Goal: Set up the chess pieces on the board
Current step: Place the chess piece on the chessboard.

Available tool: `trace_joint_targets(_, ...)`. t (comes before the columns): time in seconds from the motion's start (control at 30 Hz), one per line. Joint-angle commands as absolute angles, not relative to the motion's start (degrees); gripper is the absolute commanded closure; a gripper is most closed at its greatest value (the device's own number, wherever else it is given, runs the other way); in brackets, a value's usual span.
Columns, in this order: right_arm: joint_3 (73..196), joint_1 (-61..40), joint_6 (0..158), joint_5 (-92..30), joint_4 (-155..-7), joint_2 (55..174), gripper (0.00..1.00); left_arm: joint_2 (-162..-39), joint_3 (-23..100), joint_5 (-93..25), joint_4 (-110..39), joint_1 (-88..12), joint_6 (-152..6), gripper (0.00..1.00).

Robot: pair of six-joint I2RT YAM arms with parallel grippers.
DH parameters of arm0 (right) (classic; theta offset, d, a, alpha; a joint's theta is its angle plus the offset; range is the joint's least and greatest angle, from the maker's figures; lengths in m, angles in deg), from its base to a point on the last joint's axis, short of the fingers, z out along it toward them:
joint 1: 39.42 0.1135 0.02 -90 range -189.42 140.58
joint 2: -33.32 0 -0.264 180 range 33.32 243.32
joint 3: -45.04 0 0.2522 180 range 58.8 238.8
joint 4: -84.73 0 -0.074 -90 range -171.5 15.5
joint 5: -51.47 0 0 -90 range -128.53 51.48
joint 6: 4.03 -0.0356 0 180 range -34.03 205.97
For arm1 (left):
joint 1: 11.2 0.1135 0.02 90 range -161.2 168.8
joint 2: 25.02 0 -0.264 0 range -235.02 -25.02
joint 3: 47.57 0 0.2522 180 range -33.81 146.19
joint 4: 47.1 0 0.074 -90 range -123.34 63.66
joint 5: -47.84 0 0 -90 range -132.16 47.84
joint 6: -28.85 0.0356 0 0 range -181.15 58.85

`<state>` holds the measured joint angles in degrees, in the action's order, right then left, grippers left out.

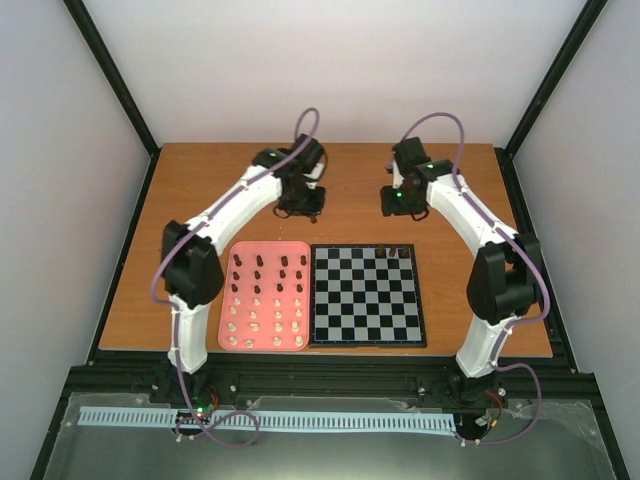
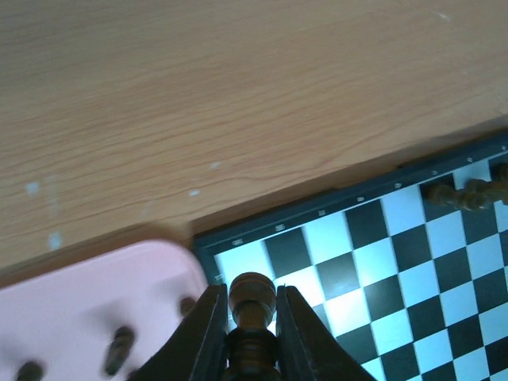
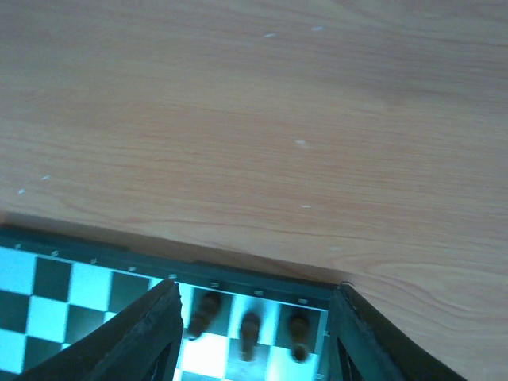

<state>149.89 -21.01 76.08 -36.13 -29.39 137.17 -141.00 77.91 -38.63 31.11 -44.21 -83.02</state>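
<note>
My left gripper point(image 2: 251, 295) is shut on a dark brown chess piece point(image 2: 252, 283), held above the back left corner of the board point(image 2: 373, 274) where it meets the pink tray point(image 2: 87, 302). From above, the left gripper point(image 1: 302, 207) hangs behind the tray and board. My right gripper point(image 3: 255, 290) is open and holds nothing. It hovers over the board's back right corner, where three dark pieces point(image 3: 250, 332) stand in the back row point(image 1: 392, 252). The right gripper point(image 1: 394, 203) sits behind the board point(image 1: 365, 322). Dark and cream pieces stand in rows in the tray point(image 1: 225, 300).
The pink tray lies flush against the board's left side. Bare wooden table point(image 1: 350, 180) stretches behind both. Black frame posts point(image 1: 110, 70) and white walls close in the sides.
</note>
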Motion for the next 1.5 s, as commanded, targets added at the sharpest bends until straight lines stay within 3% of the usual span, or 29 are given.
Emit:
trace_joint_targets(0.0,147.7,-24.8,76.4,-38.5,-29.7,132.1,0.5,-148.8,86.1,-37.0,34.7,-49.3,-82.9,0.89)
trace_joint_targets(0.17,145.6,-27.2,76.3,-38.7,-30.3,129.3,0.5,-156.2,96.5,-35.5,38.6,-54.3,-80.9,0.89)
trace_joint_targets(0.33,144.6,-28.7,76.2,-38.5,-30.6,128.1,0.5,-159.6,98.7,-33.7,39.4,-56.5,-80.1,0.89)
trace_joint_targets(1.47,142.7,-30.4,76.7,-36.5,-31.8,127.8,0.5,-163.4,95.2,-39.2,32.2,-57.1,-81.6,0.88)
